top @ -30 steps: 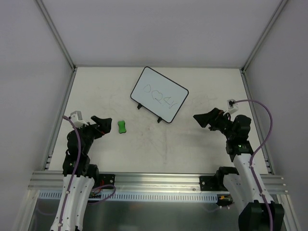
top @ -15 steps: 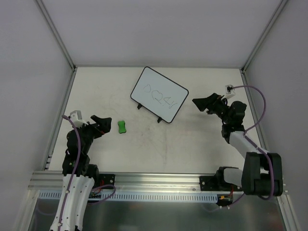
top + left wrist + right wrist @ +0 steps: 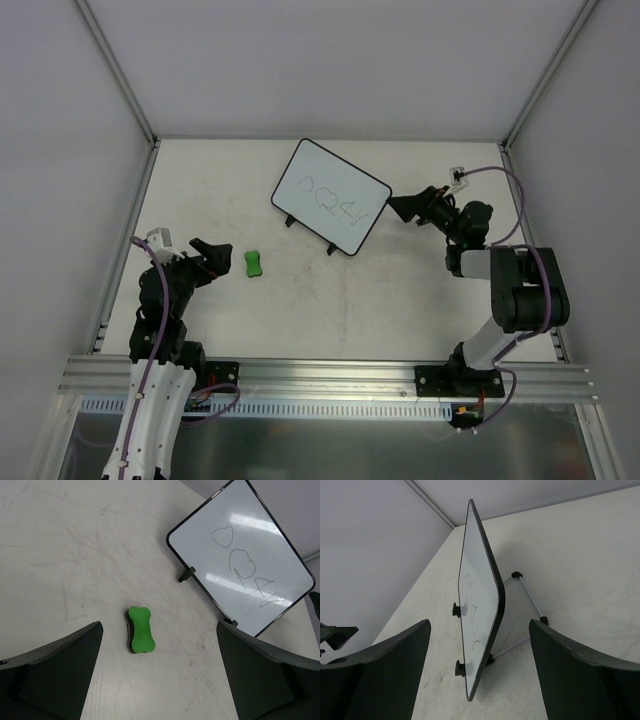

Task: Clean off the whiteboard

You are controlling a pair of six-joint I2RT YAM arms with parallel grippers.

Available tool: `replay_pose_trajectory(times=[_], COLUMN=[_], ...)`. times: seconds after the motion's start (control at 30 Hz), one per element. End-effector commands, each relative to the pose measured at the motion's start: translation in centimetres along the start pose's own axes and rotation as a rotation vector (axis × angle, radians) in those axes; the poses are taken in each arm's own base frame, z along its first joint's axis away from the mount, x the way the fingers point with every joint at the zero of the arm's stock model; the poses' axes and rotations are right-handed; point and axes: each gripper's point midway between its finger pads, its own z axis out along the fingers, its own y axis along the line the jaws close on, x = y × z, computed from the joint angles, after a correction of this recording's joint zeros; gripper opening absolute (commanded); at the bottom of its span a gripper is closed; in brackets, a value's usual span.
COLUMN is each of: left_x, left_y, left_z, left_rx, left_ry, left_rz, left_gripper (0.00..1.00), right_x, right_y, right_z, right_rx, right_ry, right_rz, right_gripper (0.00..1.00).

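The whiteboard (image 3: 331,196) stands tilted on its two black feet at the back middle of the table, with pen scribbles on its face. It also shows in the left wrist view (image 3: 243,575) and edge-on in the right wrist view (image 3: 479,622). A green bone-shaped eraser (image 3: 253,263) lies on the table at the left, and shows in the left wrist view (image 3: 140,629). My left gripper (image 3: 207,258) is open and empty, just left of the eraser. My right gripper (image 3: 403,208) is open and empty, close to the board's right edge.
A thin wire stand (image 3: 528,609) props the board from behind. Grey walls and metal frame rails (image 3: 117,75) enclose the table on three sides. The table top (image 3: 340,300) is scuffed.
My right gripper has swung back and left, from the right middle of the table up to the whiteboard's right edge. The left arm, eraser and board have not moved.
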Motion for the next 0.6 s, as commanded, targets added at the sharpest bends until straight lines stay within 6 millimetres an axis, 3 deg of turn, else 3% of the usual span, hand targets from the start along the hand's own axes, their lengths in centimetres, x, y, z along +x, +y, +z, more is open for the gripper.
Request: replay_pose_trajectory(times=[0.0, 0.1, 0.2, 0.37, 0.57], left_x=[-1.1, -0.6, -0.3, -1.0, -0.8], left_y=[-1.0, -0.6, -0.7, -1.2, -1.1], left_z=[-0.2, 0.2, 0.5, 0.4, 0.7], left_rx=[0.024, 0.009, 0.010, 0.017, 0.009], left_ry=[-0.009, 0.021, 0.049, 0.039, 0.059], left_rz=[0.030, 0.025, 0.025, 0.031, 0.025], left_gripper=[0.99, 0.99, 0.99, 0.99, 0.99], right_x=[-4.4, -4.2, -4.2, -3.6, -2.6], right_y=[3.0, 2.5, 1.9, 1.1, 0.7], right_z=[1.5, 2.1, 2.8, 3.3, 4.0], right_rx=[-0.142, -0.144, -0.151, -0.145, -0.164], right_ry=[-0.117, -0.109, -0.098, -0.090, -0.077], right_rz=[-0.145, -0.135, -0.119, -0.091, -0.058], right_gripper=[0.83, 0.81, 0.69, 0.74, 0.67])
